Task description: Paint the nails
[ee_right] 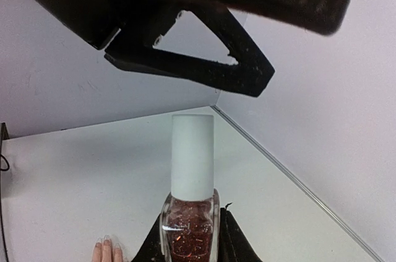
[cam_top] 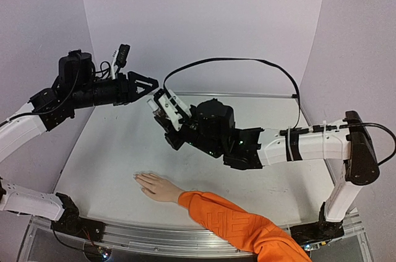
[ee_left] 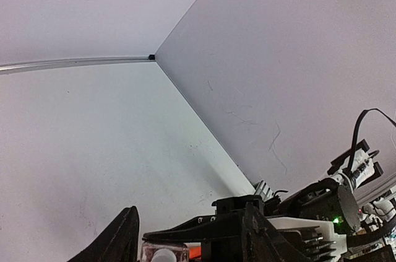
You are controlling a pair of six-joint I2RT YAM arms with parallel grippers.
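- Nails [cam_top: 138, 178], seen from overhead, sit at the fingertips of a pale hand [cam_top: 158, 186] in an orange sleeve [cam_top: 235, 225]. The hand lies flat on the table [cam_top: 105, 150] near its front edge, and the nails are too small there to tell from the skin.
- In the same view my left gripper [cam_top: 151, 83] and right gripper [cam_top: 159, 102] meet in the air, nearly tip to tip, well above and behind the hand.
- From the left wrist, my left fingers [ee_left: 120, 240] stand apart with nothing pinched. A clear bottle [ee_left: 164, 253] with a pale round top shows low between them, and I see no contact with either finger. The nails are out of this view.
- From the right wrist, my right jaws are clamped on the glass body of the bottle. It holds red glitter polish and stands upright under a tall white cap [ee_right: 192, 153].
- The left fingers hang just above the cap, clear of it. A few fingertips with their nails peek in at the bottom left, well below.
- I judge the nails hard, tiny and fixed to a soft hand, so they are not for grasping; only a light brush should touch them.
- What I would take hold of is the cap, round its smooth sides. The glass looks light, slick and breakable.
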